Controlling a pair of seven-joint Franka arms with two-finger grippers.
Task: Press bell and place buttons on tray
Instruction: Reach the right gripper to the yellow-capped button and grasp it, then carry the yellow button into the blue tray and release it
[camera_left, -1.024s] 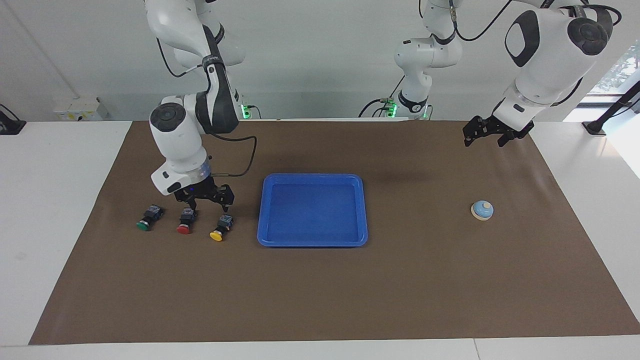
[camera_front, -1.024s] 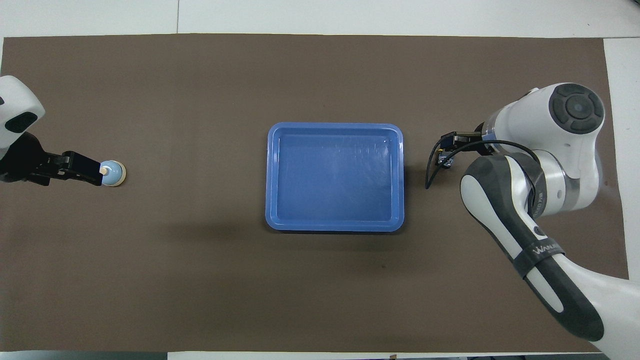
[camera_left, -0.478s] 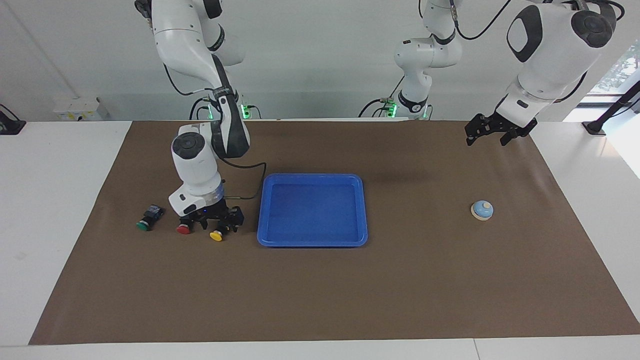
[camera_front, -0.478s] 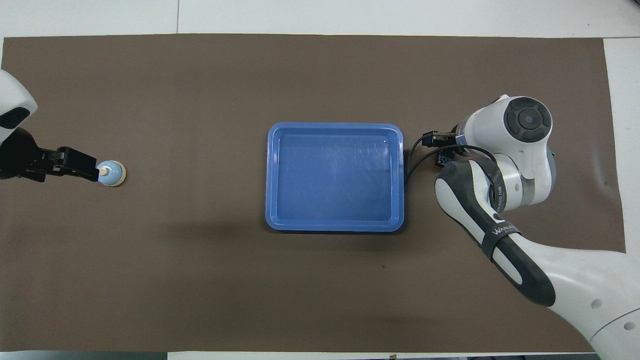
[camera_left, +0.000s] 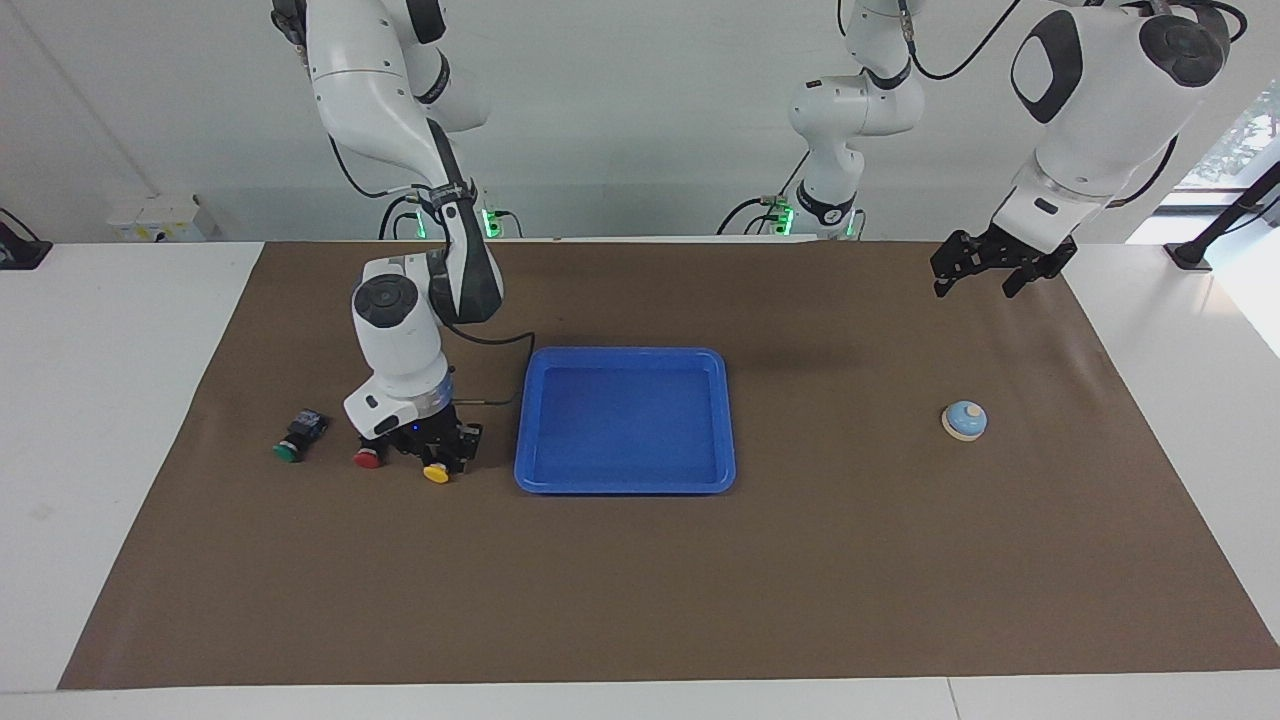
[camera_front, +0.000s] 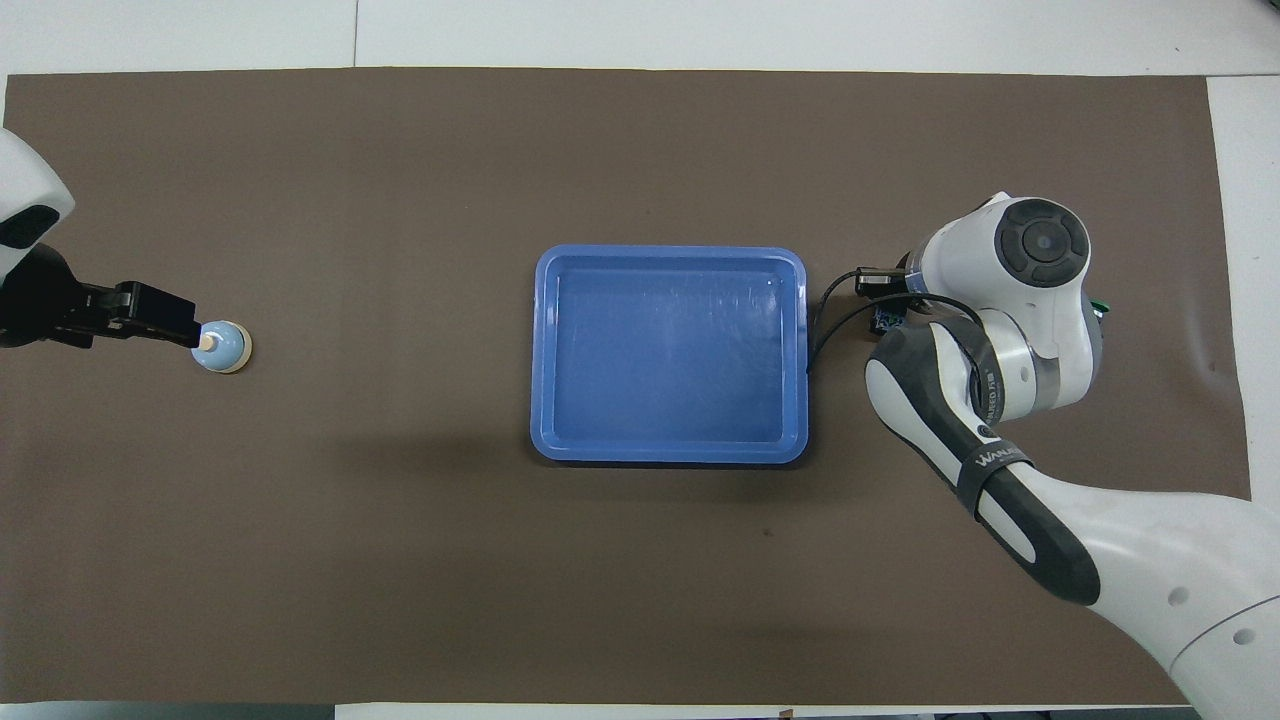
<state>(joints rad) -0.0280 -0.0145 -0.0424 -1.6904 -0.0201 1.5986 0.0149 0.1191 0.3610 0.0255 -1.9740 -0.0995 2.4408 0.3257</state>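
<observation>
The right gripper (camera_left: 432, 448) is down at the table mat, on the black body of the yellow-capped push button (camera_left: 437, 472), which lies just beside the shallow bright-blue plastic tray (camera_left: 625, 485), toward the right arm's end of the table; if its fingers are closed on the button I cannot tell, because the wrist hides them. The red-capped push button (camera_left: 367, 458) lies just beside the gripper, and the green-capped push button (camera_left: 290, 449) lies a little further toward the same end. All three buttons are on the brown mat (camera_left: 640, 580), not in the tray. The left gripper (camera_left: 985, 272) hangs in the air with its fingers spread open and holds nothing. The small round bell with light-blue dome and cream knob (camera_left: 965, 420) stands on the mat toward the left arm's end, well apart from the tray.
</observation>
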